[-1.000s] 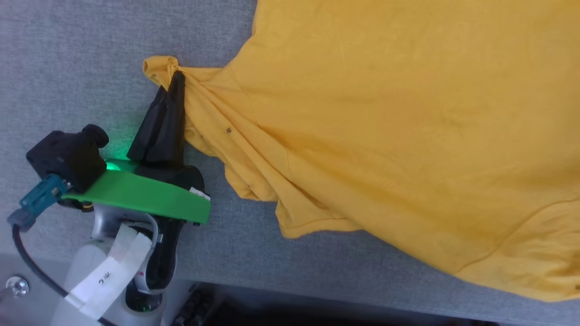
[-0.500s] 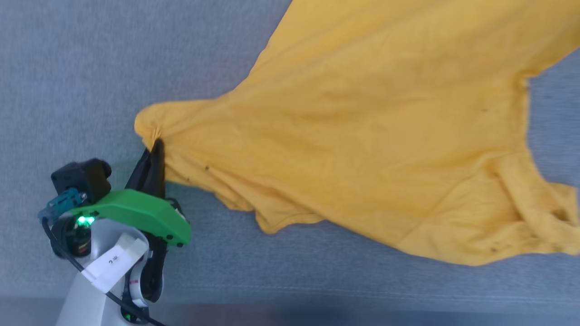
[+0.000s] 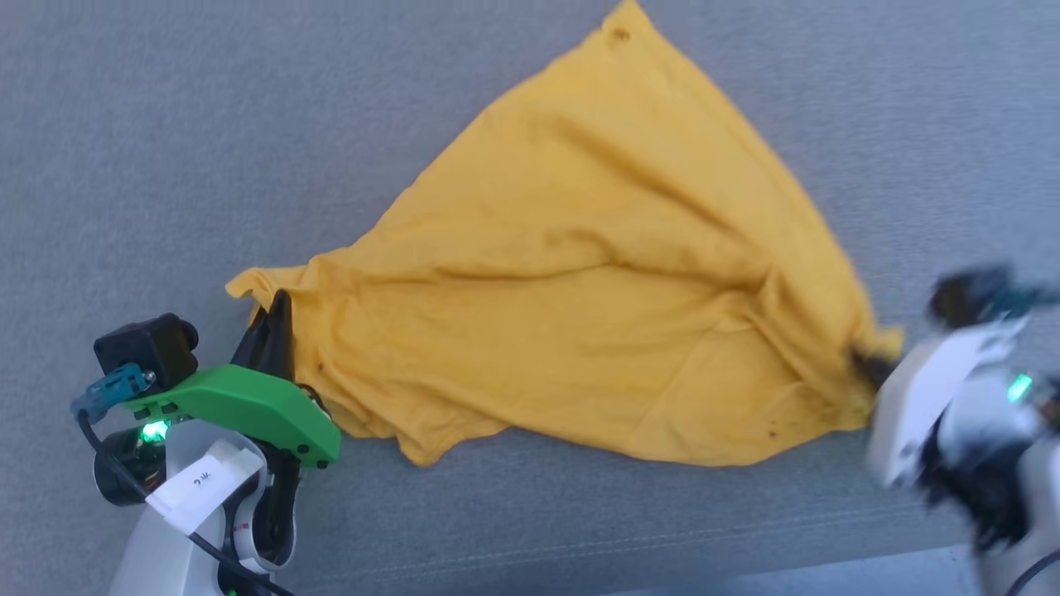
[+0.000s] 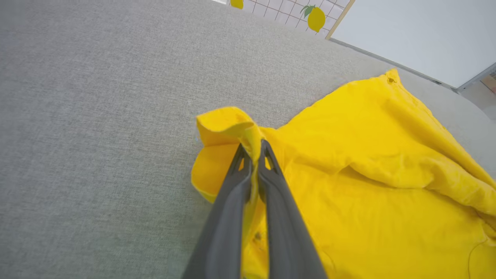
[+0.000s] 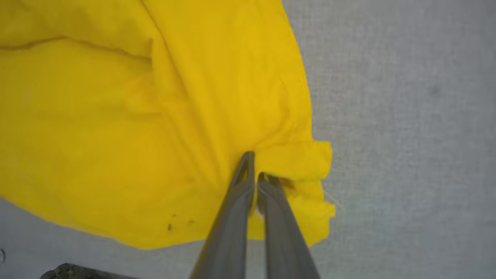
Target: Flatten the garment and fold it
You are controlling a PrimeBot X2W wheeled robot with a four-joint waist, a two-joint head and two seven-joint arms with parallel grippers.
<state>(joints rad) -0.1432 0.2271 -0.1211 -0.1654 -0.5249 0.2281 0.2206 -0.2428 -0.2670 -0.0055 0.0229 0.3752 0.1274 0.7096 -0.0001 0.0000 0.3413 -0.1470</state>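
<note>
Mustard-yellow T-shirt (image 3: 596, 314) lying as a rumpled triangle on the grey fabric surface (image 3: 149, 149). At its 9 o'clock corner, the left gripper (image 4: 254, 146) has its fingers clamped on a bunched fold. At 4 o'clock, the right gripper (image 5: 254, 167) pinches the hem corner.

We see the garment (image 3: 580, 314) as soft, matt, cotton-like cloth, creased and wrinkled, with a few small dark specks by its near edge. It lies on a grey cover (image 3: 149, 149) of coarse woven fabric, matt and slightly rough in grain. The left gripper (image 4: 254, 145) and the right gripper (image 5: 254, 166) have long parts of smooth dark plastic with a dull sheen. On the left arm, a green shell (image 3: 240, 406) is smooth plastic, and a white label (image 3: 199, 488) looks like paper tape.
</note>
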